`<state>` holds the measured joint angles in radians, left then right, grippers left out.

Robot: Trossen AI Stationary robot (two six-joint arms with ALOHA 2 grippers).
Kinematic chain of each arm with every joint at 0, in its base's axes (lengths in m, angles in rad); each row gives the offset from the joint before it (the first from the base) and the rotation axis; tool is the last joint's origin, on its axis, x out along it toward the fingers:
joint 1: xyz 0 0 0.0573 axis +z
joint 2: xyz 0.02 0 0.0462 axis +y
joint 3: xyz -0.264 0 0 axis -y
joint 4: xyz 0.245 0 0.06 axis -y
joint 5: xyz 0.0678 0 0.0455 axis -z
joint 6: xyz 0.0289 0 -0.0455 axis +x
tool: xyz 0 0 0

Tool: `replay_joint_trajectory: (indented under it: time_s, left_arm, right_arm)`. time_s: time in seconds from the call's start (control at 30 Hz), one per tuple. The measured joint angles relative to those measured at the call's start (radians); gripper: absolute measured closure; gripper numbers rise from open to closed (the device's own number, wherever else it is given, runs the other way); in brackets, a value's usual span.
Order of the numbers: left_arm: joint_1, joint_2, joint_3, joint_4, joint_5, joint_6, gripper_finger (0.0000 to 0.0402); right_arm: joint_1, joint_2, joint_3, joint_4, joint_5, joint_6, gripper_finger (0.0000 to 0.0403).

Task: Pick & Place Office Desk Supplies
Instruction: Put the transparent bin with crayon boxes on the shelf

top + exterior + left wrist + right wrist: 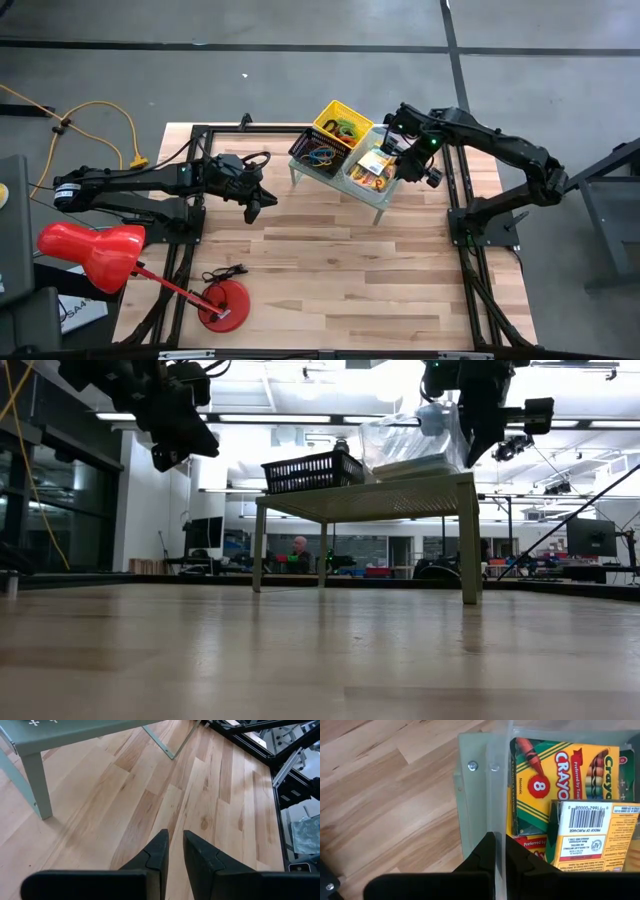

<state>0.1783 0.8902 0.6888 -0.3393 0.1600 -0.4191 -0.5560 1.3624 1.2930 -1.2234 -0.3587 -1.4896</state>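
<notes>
While the left gripper [268, 205] hangs over bare wooden table [330, 270] with its fingers slightly parted and empty, the right gripper [501, 851] has fingers pressed together at the wall of the clear plastic tub [492, 795]. Green-and-yellow card crayon boxes [555, 775] lie inside, just beyond its fingertips.

Open tabletop [340, 270] spans the centre and near side, offering unobstructed passage. Obstacles: the pale green shelf [380, 205] at the far centre, carrying the black mesh tray [318, 152], yellow basket [340, 122] and clear tub [372, 168] packed side by side; the red desk lamp [100, 252] with its round base [222, 303] at the near left; black frame rails [472, 270] along both sides. Clearance exists beneath the shelf, between its legs [468, 540].
</notes>
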Motion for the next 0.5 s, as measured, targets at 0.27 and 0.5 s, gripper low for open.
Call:
replay_joint_trajectory:
  time_s: [0.27,0.5]
  left_arm:
    - [0.000,0.000,0.000,0.000,0.000,0.000,0.0350]
    - [0.000,0.000,0.000,0.000,0.000,0.000,0.0350]
  right_arm:
    - [0.000,0.000,0.000,-0.002,-0.008,0.004,0.0389]
    - [0.000,0.000,0.002,-0.002,0.007,0.040,0.0315]
